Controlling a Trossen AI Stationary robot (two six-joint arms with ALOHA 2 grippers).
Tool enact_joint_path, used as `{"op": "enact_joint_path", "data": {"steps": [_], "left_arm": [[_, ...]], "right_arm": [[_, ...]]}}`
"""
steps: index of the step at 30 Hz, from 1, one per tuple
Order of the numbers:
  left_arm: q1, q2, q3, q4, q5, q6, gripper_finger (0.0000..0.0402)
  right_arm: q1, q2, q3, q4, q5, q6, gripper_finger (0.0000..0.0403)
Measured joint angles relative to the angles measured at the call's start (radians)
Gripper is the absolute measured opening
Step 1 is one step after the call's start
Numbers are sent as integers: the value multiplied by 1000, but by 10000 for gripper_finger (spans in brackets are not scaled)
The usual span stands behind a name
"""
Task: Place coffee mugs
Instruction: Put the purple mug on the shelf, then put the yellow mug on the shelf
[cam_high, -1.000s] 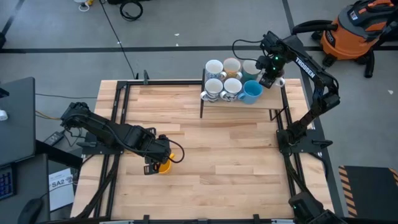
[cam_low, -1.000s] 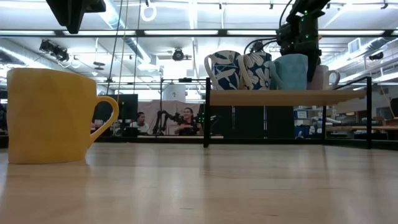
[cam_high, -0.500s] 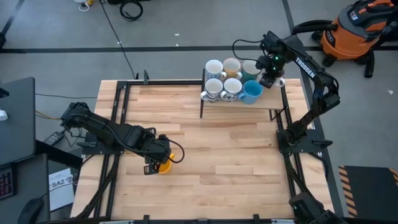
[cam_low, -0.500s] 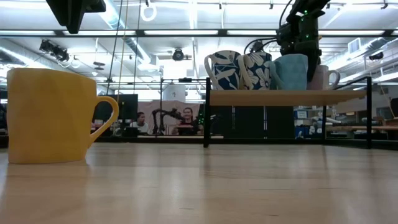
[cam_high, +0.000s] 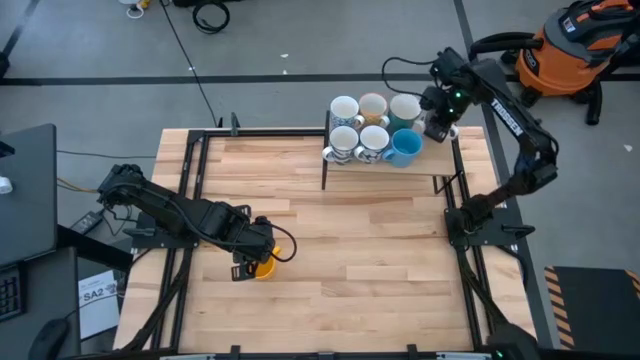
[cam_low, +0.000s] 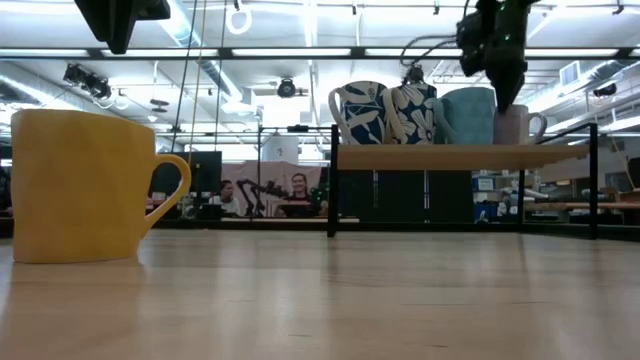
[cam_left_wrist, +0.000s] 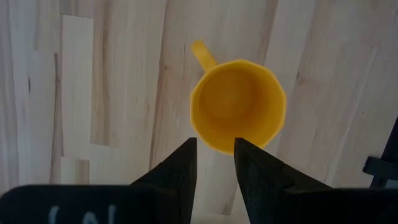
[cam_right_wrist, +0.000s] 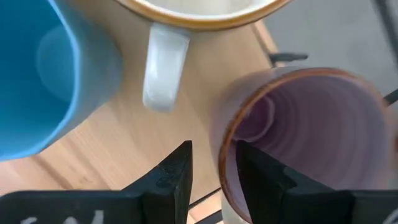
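A yellow-orange mug (cam_high: 263, 267) stands upright on the table near its left near side, large in the low view (cam_low: 80, 185). My left gripper (cam_left_wrist: 214, 152) hovers open above it, fingers over its rim opposite the handle, well clear. Several mugs stand on a raised shelf (cam_high: 385, 162) at the far edge: white, tan, dark-patterned and a bright blue one (cam_high: 405, 148). A purple mug (cam_right_wrist: 298, 137) stands at the shelf's right end (cam_low: 518, 125). My right gripper (cam_right_wrist: 214, 168) is open just above its rim, one finger over the hollow and one outside.
The shelf's dark frame posts (cam_low: 333, 190) rise from the far part of the table. The blue mug (cam_right_wrist: 37, 74) and a white mug's handle (cam_right_wrist: 163, 68) stand close beside the right gripper. Bare wood (cam_high: 380, 250) lies between the arms. People sit far behind (cam_low: 298, 190).
My right gripper has risen from beside the purple mug and shifted slightly toward the table's right edge. The purple mug has stayed standing on the shelf. The left arm and the yellow mug have kept still.
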Motion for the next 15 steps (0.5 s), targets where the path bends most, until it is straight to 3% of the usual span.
{"op": "enact_joint_path", "data": {"steps": [11, 15], "left_arm": [[0, 0, 0, 7, 0, 0, 114], [0, 0, 0, 7, 0, 0, 114]], "right_arm": [[0, -185, 0, 140, -14, 36, 129], [0, -251, 0, 173, -168, 122, 129]]}}
